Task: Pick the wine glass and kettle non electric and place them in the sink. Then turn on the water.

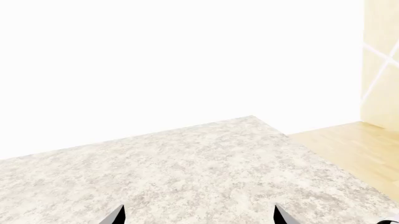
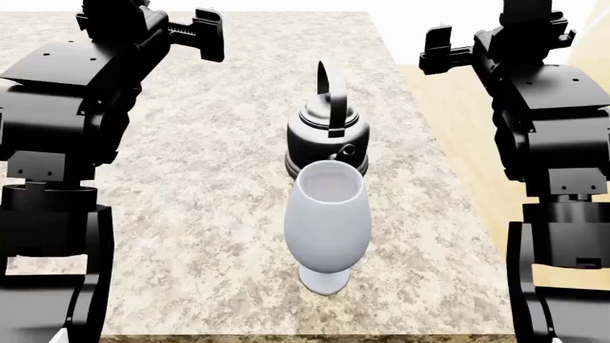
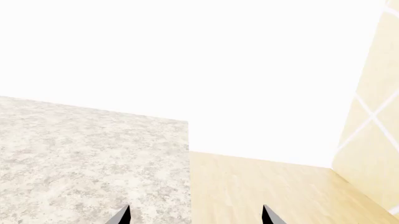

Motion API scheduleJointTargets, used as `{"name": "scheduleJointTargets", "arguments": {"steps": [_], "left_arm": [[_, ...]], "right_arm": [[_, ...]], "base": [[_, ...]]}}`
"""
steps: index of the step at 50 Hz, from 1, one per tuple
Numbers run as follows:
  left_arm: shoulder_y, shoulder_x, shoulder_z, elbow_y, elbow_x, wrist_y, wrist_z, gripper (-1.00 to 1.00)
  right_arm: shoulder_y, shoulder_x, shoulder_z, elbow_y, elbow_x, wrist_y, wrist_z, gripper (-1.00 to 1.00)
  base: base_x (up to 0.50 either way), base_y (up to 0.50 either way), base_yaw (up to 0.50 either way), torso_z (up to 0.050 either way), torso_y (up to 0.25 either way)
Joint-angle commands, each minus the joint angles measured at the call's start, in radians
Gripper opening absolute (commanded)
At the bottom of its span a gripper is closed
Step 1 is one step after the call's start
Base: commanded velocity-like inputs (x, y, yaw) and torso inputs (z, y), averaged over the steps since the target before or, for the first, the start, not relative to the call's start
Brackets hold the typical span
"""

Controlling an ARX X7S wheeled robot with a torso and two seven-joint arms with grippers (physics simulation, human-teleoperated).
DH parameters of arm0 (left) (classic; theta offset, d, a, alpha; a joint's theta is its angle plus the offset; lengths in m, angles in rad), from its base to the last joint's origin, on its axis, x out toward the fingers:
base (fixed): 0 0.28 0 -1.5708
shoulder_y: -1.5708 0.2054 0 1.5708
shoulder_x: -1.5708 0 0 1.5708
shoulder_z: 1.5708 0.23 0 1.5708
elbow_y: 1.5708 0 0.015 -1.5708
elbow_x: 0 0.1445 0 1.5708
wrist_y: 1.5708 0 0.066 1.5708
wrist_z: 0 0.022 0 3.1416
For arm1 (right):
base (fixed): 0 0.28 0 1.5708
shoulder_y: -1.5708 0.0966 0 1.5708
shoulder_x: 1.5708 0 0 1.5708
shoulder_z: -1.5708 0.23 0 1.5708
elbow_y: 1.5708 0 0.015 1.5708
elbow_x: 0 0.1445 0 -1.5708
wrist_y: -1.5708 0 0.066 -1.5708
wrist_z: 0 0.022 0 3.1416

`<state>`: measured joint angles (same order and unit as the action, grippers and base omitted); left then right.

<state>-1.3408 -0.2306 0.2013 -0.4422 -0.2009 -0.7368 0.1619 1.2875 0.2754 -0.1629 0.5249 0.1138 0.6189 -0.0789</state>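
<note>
Head view, wine glass: I see the wine glass standing upright on the speckled stone surface, nearest to me, its round foot close to the near edge.
Head view, kettle: the kettle non electric sits just behind the glass; the glass rim overlaps its lower body, so I cannot tell whether they touch. Its arched handle stands upright.
Head view, arms: the left pincer is raised at the far left over the surface, the right pincer at the far right past the surface's edge, both well apart from the two vessels. Neither carries anything.
Head view, floor: pale wooden floor shows to the right of the surface.
Left wrist view: two dark fingertips stand spread apart with only bare speckled stone between them, so this pincer is released. A corner of the surface meets wooden floor and a pale panel crossed by white lines.
Right wrist view: its fingertips are also spread and hold nothing, hanging over the surface's edge and the floor.
Writing: I can read no labels or brands anywhere.
Sink: I find none in these views.
</note>
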Motion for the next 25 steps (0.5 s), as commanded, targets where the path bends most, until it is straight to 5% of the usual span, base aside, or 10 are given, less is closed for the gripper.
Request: {"name": "scheduleJointTargets", "arguments": {"steps": [1,11,25], "left_arm": [[0.012,-0.005,0.002,0.033,-0.01,-0.019,0.002,1.0],[0.028,-0.055,0.024,0.103,-0.046,-0.079,0.083,1.0],[-0.104,-0.338,0.11,0.532,-0.299,-0.612,0.428,1.0]], "right_arm": [[-0.002,0.005,-0.001,-0.011,0.003,0.01,0.002,1.0],[0.006,0.001,-0.01,0.013,0.003,-0.008,-0.002,1.0],[0.009,0.0,-0.016,0.1,0.005,-0.072,-0.019,1.0]], "base": [[0.0,0.0,0.0,0.0,0.0],[0.0,0.0,0.0,0.0,0.001],[0.0,0.0,0.0,0.0,0.0]]}}
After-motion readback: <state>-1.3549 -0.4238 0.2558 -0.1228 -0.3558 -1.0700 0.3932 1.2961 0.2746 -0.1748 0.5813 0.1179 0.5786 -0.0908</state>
